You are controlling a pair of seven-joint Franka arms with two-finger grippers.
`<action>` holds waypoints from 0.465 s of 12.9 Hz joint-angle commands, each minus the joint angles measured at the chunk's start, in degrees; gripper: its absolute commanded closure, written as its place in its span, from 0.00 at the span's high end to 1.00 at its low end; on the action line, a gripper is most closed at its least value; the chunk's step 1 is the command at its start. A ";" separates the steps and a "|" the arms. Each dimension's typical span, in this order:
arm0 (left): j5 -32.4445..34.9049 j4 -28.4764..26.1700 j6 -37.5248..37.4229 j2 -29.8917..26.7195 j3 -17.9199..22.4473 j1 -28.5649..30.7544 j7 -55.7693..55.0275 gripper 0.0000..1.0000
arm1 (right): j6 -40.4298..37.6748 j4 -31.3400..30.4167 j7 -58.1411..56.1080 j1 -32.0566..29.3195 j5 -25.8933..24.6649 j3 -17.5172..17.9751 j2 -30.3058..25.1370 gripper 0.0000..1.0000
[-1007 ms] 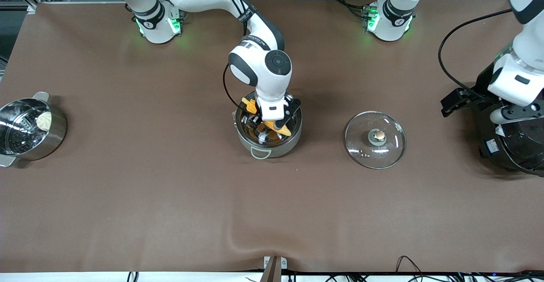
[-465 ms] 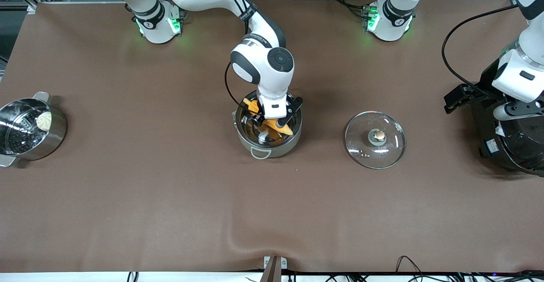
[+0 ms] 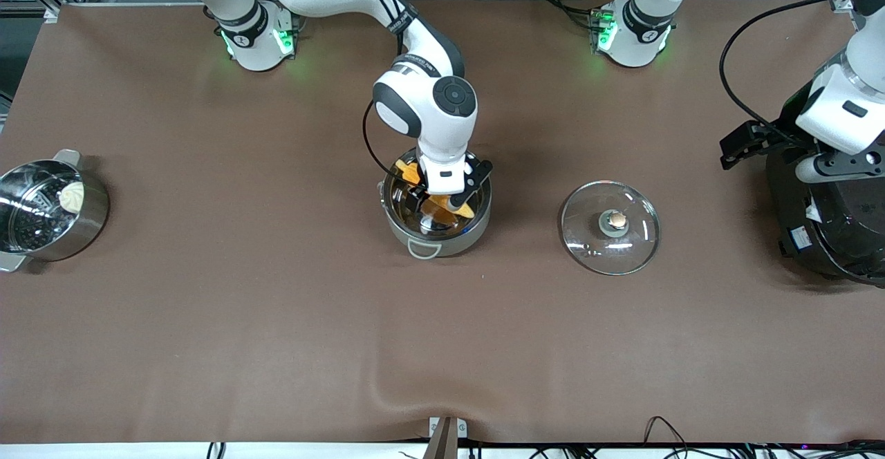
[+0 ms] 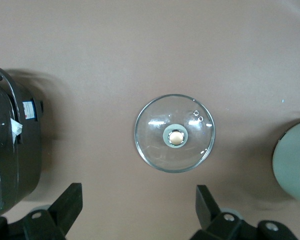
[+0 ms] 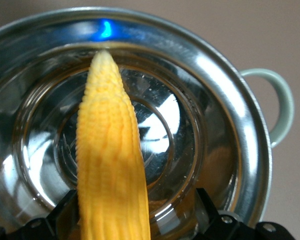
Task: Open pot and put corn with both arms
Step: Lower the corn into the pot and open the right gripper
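The steel pot (image 3: 415, 234) stands uncovered mid-table, and the corn (image 3: 408, 171) lies slanted inside it with its pointed end against the pot wall (image 5: 230, 100). My right gripper (image 3: 437, 204) hangs in the pot's mouth, open. Its fingers (image 5: 206, 202) stand wide on either side of the corn (image 5: 107, 150), with a gap on one side. The glass lid (image 3: 610, 227) lies flat on the table beside the pot, toward the left arm's end. My left gripper (image 4: 138, 200) waits high over the black cooker's edge, open and holding nothing; from there I see the lid (image 4: 175, 132).
A big black cooker (image 3: 830, 231) stands at the left arm's end of the table. A steel pot with a perforated insert and a white bun (image 3: 41, 210) sits at the right arm's end. Bare brown cloth stretches nearer the front camera.
My right gripper's fingers have spread apart and let go of the corn, which now rests in the pot. The left arm has drifted slightly toward its base.
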 commanded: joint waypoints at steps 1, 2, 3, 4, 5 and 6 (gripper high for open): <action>1.18 1.09 -1.46 -0.07 -0.73 1.39 3.35 1.00 | -3.31 0.25 3.82 -1.05 0.34 0.27 -2.96 1.00; 1.26 1.09 -1.54 -0.15 -0.82 1.31 5.28 1.00 | -4.89 0.42 4.18 -1.75 2.17 0.27 -3.92 1.00; 1.26 1.00 -1.98 -0.15 -0.82 1.22 5.64 1.00 | -5.60 0.51 4.18 -2.98 3.76 0.27 -4.89 1.00; 1.26 1.09 -2.77 -0.15 -0.73 1.31 5.74 1.00 | -5.61 0.43 3.84 -4.56 4.29 0.27 -5.86 1.00; 1.26 1.09 -2.77 -0.33 -0.56 1.39 5.74 1.00 | -6.13 0.43 3.75 -6.49 4.39 0.36 -7.08 1.00; 1.26 1.09 -2.86 -0.42 -0.30 1.39 5.74 1.00 | -7.26 0.43 3.57 -8.68 4.47 0.28 -8.40 1.00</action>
